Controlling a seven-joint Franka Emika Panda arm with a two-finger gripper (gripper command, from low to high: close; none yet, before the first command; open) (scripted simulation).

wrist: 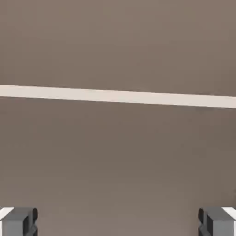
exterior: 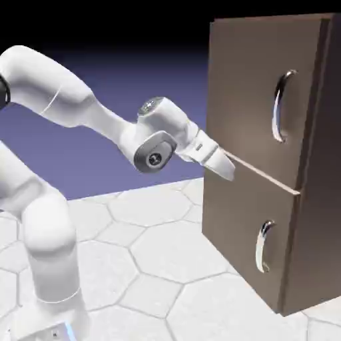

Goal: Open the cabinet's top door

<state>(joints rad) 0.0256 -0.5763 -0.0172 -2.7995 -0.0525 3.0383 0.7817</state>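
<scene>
I can see a white robot arm (exterior: 56,90) reaching to the exterior view's right, toward a tall brown cabinet (exterior: 253,226). The top door (exterior: 246,86) is shut. It is the big flat part up high, with a shiny bent handle (exterior: 278,106) near its far right side. A smaller door (exterior: 243,213) sits under it, shut too, with its own shiny handle (exterior: 264,246). A pale strip (exterior: 260,173) runs between the doors. The tool (exterior: 226,174) is near that strip, and its two grey tips (wrist: 18,221) are wide open with nothing between them. I can't tell if it touches the cabinet. There are small marks on the arm's round joint (exterior: 154,159), too small to read.
</scene>
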